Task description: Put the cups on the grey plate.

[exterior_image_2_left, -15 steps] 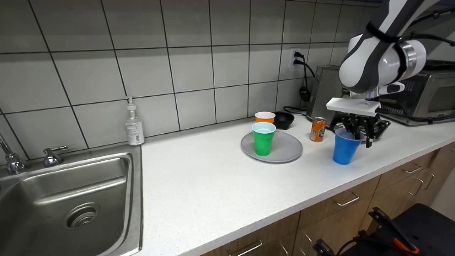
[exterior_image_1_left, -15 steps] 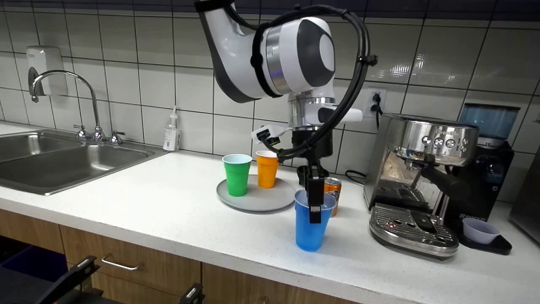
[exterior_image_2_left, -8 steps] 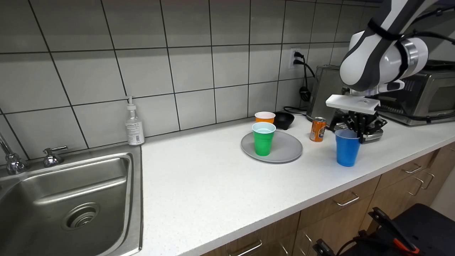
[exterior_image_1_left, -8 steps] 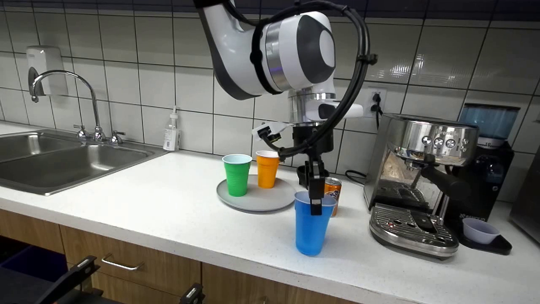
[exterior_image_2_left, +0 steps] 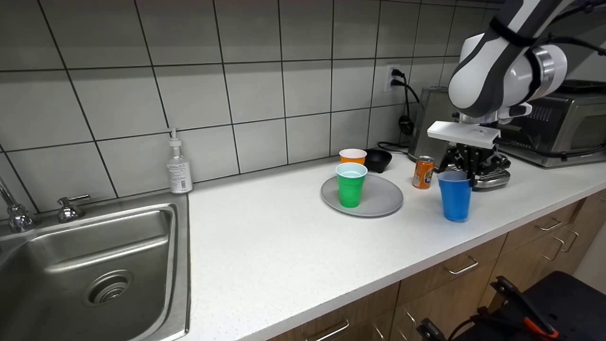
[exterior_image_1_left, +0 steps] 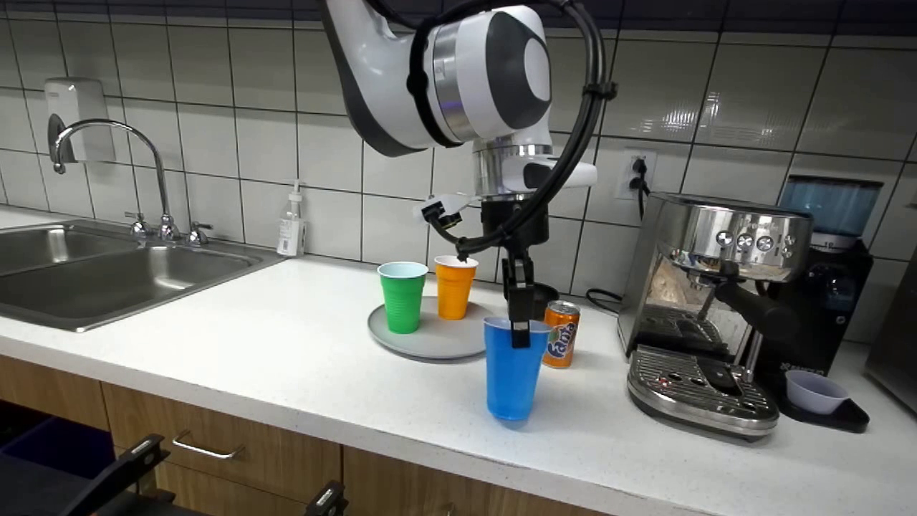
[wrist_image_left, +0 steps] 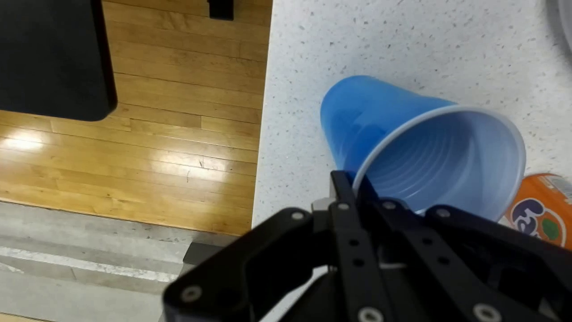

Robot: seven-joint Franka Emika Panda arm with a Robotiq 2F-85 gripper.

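My gripper (wrist_image_left: 353, 182) is shut on the near wall of the blue cup (wrist_image_left: 384, 120), one finger inside the rim and one outside. In an exterior view the blue cup (exterior_image_1_left: 512, 380) hangs nearly upright from the gripper (exterior_image_1_left: 520, 335); whether its base clears the counter is hard to tell. The round grey plate (exterior_image_1_left: 430, 349) lies to its left, and its edge (wrist_image_left: 566, 20) just enters the wrist view. On the plate stand the green cup (exterior_image_1_left: 403, 301) and, behind it, the orange cup (exterior_image_1_left: 453, 290), both upright. Another exterior view has the green cup (exterior_image_2_left: 351, 189) partly covering the orange cup (exterior_image_2_left: 352, 157).
An orange can (exterior_image_1_left: 561, 335) stands right beside the blue cup, towards the wall. Behind the plate is a short black bowl (exterior_image_2_left: 378, 161). A coffee machine (exterior_image_1_left: 716, 236) stands to the right. The sink (exterior_image_2_left: 182, 265) and a soap bottle (exterior_image_1_left: 291, 228) are at the far left.
The jaws have closed on the blue cup's wall. Arm and cup have since moved left together towards the plate, with the arm rising a little, uncovering more of the can.
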